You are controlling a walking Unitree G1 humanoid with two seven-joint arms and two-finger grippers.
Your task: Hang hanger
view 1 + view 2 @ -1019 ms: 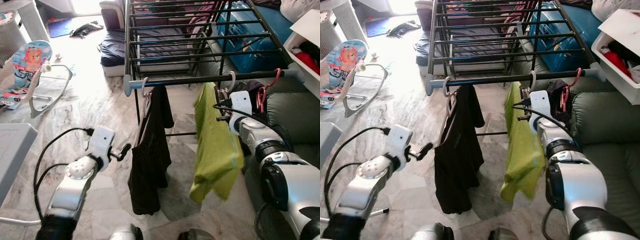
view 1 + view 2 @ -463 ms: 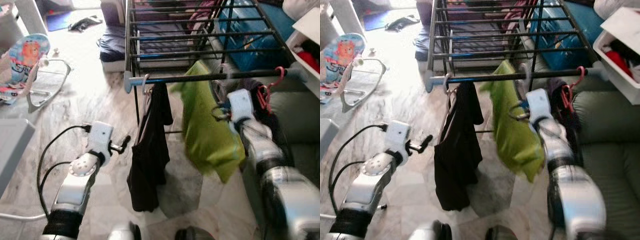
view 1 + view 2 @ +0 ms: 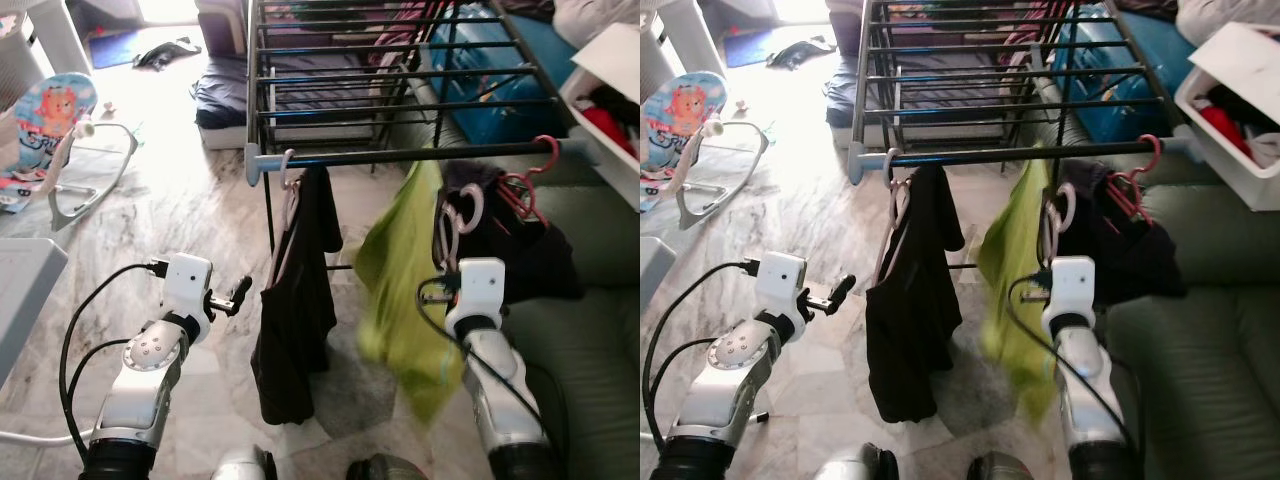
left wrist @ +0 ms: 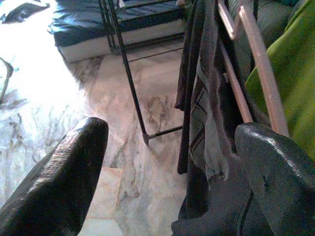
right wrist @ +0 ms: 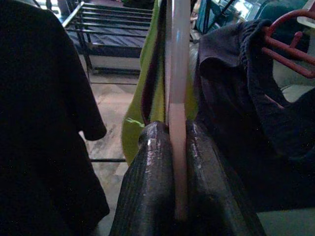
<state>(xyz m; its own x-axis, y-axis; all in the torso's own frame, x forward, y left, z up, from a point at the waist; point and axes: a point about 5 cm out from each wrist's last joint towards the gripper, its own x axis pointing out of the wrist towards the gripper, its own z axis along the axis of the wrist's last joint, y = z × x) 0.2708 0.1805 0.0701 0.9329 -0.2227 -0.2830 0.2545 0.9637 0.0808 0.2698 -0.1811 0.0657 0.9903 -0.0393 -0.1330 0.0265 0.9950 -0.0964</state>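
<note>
Since a second ago the right gripper (image 5: pixel 176 162) has pulled back from the rail (image 3: pixel 420 155), pinching the pale hanger (image 3: pixel 452 215) with the green shirt (image 3: pixel 395 290), its hook now off the rail. Lift the hook above the rail, then lower it between the black shirt (image 3: pixel 295 300) and red hanger (image 3: pixel 530 185); the left gripper (image 4: pixel 172 162) is spread, idle

Marble tile floor (image 3: pixel 190 215), glare from strong daylight seen at far end. Baby bouncer (image 3: pixel 62 130) placed on floor at left, w/ grey bin (image 3: pixel 22 60) behind it. Dark mattress (image 3: pixel 225 100) laid past the black drying rack (image 3: pixel 380 80). Green sofa (image 3: pixel 590 340) at right; blue suitcase (image 3: pixel 500 75) and white box (image 3: pixel 610 95) set beyond it.
</note>
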